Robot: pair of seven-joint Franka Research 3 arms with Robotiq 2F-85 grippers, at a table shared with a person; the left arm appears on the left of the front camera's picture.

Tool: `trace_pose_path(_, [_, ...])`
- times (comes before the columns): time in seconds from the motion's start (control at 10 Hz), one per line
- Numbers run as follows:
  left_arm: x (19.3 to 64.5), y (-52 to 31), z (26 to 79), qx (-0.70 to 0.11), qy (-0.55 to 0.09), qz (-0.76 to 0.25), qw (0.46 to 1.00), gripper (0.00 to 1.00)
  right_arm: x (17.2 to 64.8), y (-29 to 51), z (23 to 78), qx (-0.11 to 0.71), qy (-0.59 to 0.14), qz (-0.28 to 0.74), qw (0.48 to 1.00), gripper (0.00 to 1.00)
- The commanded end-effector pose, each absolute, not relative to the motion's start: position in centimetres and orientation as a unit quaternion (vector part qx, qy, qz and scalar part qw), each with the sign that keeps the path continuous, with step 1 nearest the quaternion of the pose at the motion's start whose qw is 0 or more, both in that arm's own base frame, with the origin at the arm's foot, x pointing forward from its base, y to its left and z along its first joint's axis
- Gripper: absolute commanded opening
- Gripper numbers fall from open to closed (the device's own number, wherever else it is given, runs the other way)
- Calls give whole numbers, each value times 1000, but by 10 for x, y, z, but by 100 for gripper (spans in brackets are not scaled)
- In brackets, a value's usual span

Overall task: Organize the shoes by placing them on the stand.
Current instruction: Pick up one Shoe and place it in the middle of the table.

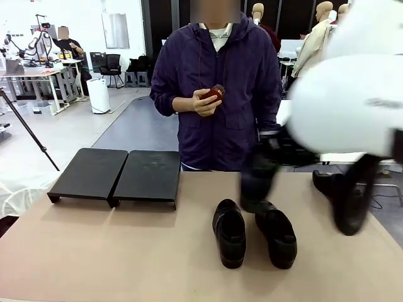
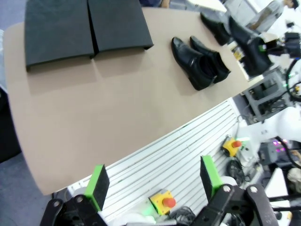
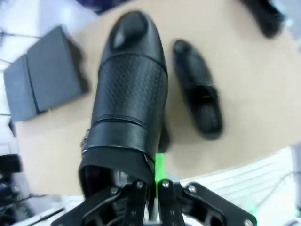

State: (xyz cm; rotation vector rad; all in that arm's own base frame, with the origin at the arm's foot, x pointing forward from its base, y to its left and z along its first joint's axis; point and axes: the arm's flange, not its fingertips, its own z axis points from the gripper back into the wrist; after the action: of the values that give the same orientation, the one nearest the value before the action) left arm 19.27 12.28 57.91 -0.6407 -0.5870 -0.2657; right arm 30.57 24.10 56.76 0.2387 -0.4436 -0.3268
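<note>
Right end effector (image 3: 153,181): clenched on the heel end of one shoe (image 3: 131,84), which I hold clear above the tabletop (image 1: 126,251). The front view is blurred only at this moving gripper and its shoe.
Held shoe, long axis: heel at the fingers, toe pointing straight away from the wrist, toward the far side of the tabletop as the wrist view reads.
Stand (image 1: 113,173): on the far left part of the tabletop, with nothing on either platform.
Bearing that matters: in the right wrist view the stand lies off to the left of the held shoe, square to its long axis. I judge the carry to be sideways, not toe-first.
In between: a pair of shoes (image 1: 230,233) lies side by side mid-tabletop, under the held shoe and on the line to the stand. I need height to pass over them.
Fourth shoe (image 1: 324,182): on the tabletop at far right, well apart from the stand.
Left end effector (image 2: 154,181): released, nothing between the pads, hanging high over the near edge.
Nearer arm: the left sits on the stand's side, but the right carries the shoe and must cross the middle.
</note>
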Motion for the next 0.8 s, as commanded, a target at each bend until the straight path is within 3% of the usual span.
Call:
trace_pose_path(0.0, [192,123,579,-316,-288,-135,894,100,357,300,554,124,-210,-125,962,0])
trace_pose_path(0.2, [192,123,579,-316,-288,-135,894,100,373,379,516,136,-192,-92,968,0])
trace_pose_path(0.7, [192,123,579,-316,-288,-135,894,100,375,483,412,141,-110,-56,982,0])
